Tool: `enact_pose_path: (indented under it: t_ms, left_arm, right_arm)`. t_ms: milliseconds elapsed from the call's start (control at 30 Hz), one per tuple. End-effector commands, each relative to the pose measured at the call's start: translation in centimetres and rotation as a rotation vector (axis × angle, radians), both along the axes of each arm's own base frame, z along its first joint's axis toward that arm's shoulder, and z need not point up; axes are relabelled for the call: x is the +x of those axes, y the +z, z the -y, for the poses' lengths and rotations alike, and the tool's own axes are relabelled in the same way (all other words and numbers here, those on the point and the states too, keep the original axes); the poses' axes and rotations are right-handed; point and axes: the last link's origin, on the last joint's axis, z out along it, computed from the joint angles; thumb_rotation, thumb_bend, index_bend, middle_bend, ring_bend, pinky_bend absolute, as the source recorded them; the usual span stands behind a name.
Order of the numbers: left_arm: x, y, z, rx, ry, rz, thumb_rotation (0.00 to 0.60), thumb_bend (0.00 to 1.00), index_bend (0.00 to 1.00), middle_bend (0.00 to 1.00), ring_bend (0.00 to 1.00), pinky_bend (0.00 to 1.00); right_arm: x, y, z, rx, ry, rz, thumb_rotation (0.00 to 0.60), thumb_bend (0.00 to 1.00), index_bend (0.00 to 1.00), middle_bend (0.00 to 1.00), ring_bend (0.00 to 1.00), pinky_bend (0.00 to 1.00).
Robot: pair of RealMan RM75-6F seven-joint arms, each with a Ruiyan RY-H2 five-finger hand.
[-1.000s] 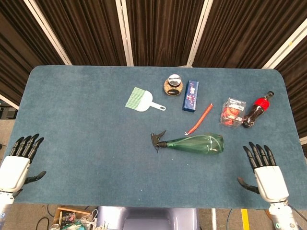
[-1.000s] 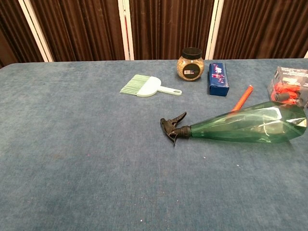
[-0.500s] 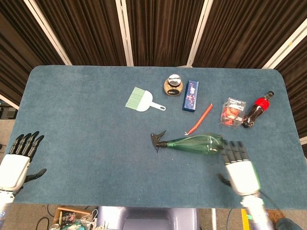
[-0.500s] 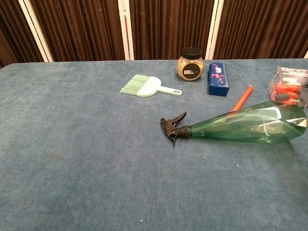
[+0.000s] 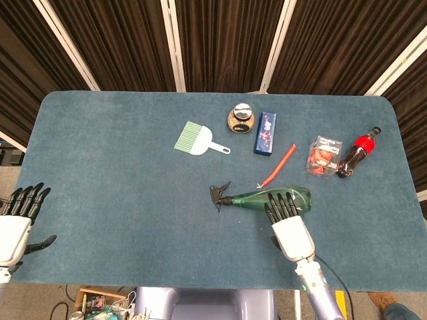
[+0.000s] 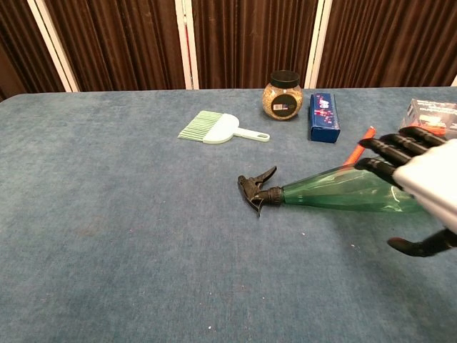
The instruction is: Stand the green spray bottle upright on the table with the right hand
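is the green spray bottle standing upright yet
No, the green spray bottle lies on its side on the table.

Each hand — right hand (image 5: pixel 291 233), left hand (image 5: pixel 13 230) — has a white palm shell and black fingers.

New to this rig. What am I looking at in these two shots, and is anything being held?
It is a two-armed robot with five-fingered hands at a blue carpeted table. One picture looks down from its head, the other forward from its chest.

On the table lie a clear green spray bottle with a black trigger on its side, a pale green hand brush, a round jar with a black lid, a dark blue box, a red stick, a clear box of red items and a red-labelled cola bottle.

The right hand reaches over the bottle with fingers spread, gripping nothing. The left hand is open at the table's edge.
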Motion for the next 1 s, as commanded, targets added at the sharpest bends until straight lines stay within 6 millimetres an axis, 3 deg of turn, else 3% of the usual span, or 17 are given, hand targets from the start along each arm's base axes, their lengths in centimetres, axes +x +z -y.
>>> enact_pose_path:
  t_ms: [33, 467, 700, 1000]
  left_arm:
    - [0.0, 0.0, 0.1, -0.001, 0.004, 0.002, 0.600, 0.00, 0.00, 0.00, 0.00, 0.00]
    - [-0.5, 0.3, -0.5, 0.009, 0.034, 0.003, 0.600, 0.00, 0.00, 0.00, 0.00, 0.00]
    - [-0.9, 0.3, -0.8, 0.014, 0.059, -0.002, 0.600, 0.00, 0.00, 0.00, 0.00, 0.00]
    - [-1.1, 0.1, -1.4, 0.006, 0.094, -0.004, 0.600, 0.00, 0.00, 0.00, 0.00, 0.00]
  right_arm:
    - [1.1, -1.1, 0.9, 0.015, 0.005, -0.021, 0.600, 0.28, 0.12, 0.00, 0.00, 0.00]
    - [3.4, -4.0, 4.2, -0.032, 0.074, -0.157, 0.600, 0.28, 0.16, 0.00, 0.00, 0.00]
    - [4.0, -4.9, 6.0, -0.027, 0.069, -0.185, 0.600, 0.28, 0.24, 0.00, 0.00, 0.00]
    - [4.3, -6.6, 6.9, 0.005, 0.064, -0.219, 0.600, 0.29, 0.33, 0.00, 0.00, 0.00]
